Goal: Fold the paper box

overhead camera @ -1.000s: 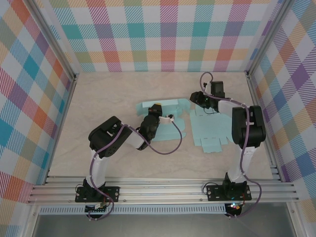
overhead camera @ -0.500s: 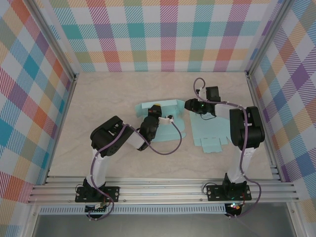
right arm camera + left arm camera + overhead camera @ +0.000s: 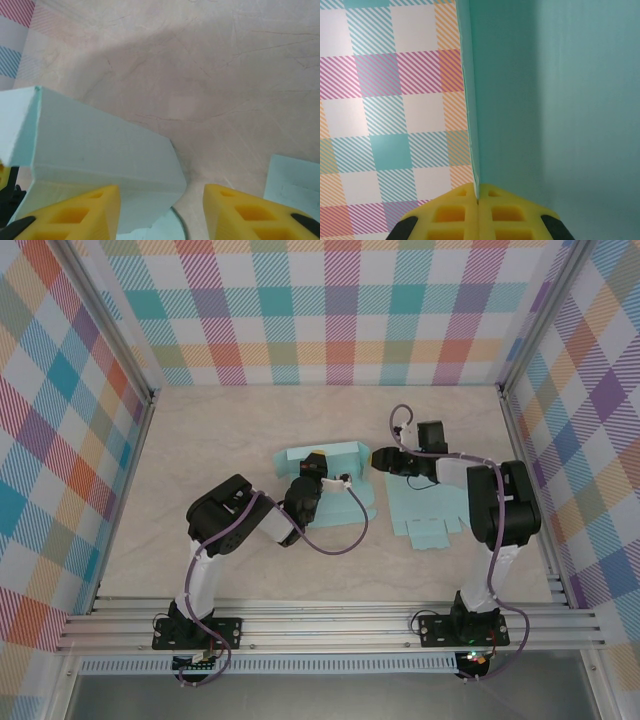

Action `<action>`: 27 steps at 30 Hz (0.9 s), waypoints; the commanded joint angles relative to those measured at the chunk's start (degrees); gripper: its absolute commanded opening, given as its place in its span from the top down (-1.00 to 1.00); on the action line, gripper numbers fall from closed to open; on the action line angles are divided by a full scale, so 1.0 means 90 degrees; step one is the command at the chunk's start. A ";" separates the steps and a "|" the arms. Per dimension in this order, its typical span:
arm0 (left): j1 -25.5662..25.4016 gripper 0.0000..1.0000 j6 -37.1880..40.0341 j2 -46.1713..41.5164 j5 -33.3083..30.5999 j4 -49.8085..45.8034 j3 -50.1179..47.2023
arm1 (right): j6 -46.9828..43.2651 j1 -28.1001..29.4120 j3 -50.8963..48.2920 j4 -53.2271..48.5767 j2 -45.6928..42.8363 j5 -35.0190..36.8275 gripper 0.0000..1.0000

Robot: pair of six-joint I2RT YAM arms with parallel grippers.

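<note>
The teal paper box [image 3: 338,451] lies partly folded mid-table, one long wall raised, with a flat teal part [image 3: 428,502] spread to the right. My left gripper [image 3: 317,463] is shut on the raised wall. In the left wrist view its yellow fingertips [image 3: 465,192] pinch the thin edge of the teal panel [image 3: 555,100]. My right gripper [image 3: 376,457] stands open at the wall's right end. In the right wrist view the box's folded end [image 3: 100,145] reaches in between the jaws beside the left finger [image 3: 95,205], and the right finger [image 3: 230,200] is over bare table.
Checkered walls [image 3: 330,300] close in the beige table [image 3: 220,430] at the back and both sides. Aluminium rails [image 3: 330,625] run along the near edge, where both arm bases are bolted. A purple cable [image 3: 340,540] loops from the left arm over the table.
My right gripper has moved left to the raised wall's right end and its jaws have opened wider. The left gripper keeps its grip in the same place.
</note>
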 commanded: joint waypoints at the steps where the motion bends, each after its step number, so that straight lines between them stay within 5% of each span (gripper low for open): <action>1: 0.0023 1.00 0.0047 0.0156 -0.0013 -0.0005 -0.0116 | -0.0167 0.0075 -0.0247 0.0472 -0.0301 -0.0365 -0.01; 14: 0.0011 1.00 0.0042 0.0223 0.0032 -0.0008 -0.0086 | -0.0396 0.0322 0.0092 0.0535 0.0118 -0.0330 -0.12; 27: 0.0016 1.00 0.0030 0.0263 0.0065 0.0003 -0.0074 | -0.0631 0.0656 0.0206 0.0541 0.0216 0.0586 -0.11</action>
